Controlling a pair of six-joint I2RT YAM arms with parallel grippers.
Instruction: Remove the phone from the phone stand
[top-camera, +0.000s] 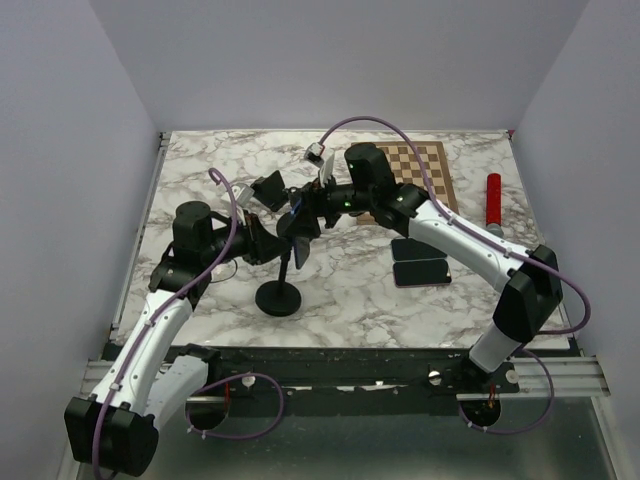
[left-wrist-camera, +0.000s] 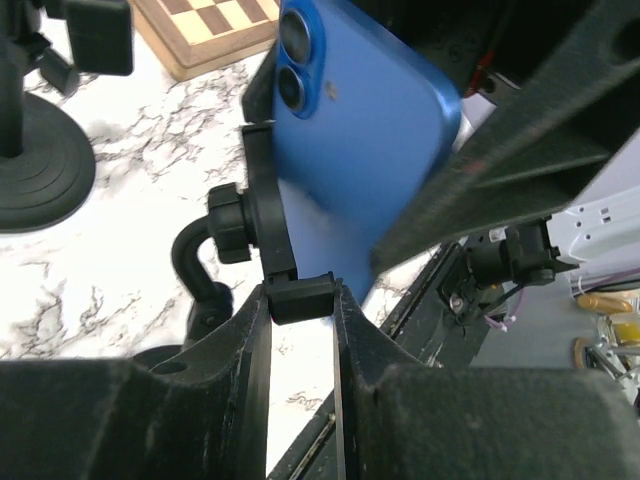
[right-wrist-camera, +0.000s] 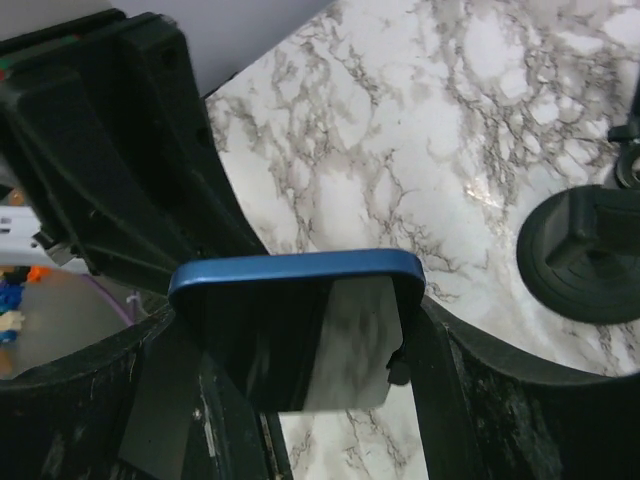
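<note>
Chessboard (top-camera: 415, 170) lies at the far right of the marble table (top-camera: 200, 170), with a red cylinder (top-camera: 493, 200) to its right. Two dark handsets (top-camera: 420, 262) lie flat on the right side, nearer than the board. A second stand (left-wrist-camera: 30, 150) sits on the marble close by. Both arms crowd the phone stand (top-camera: 279, 297) near the table's middle, hiding most of it from above. The blue phone (left-wrist-camera: 360, 160) is tilted away from the cradle, long axis near upright and leaning, camera end up, blue back toward the left wrist. The left gripper (left-wrist-camera: 300, 300) is clamped on the cradle's bottom lip. The right gripper (right-wrist-camera: 305, 330) pinches the phone's long sides near its top edge.
</note>
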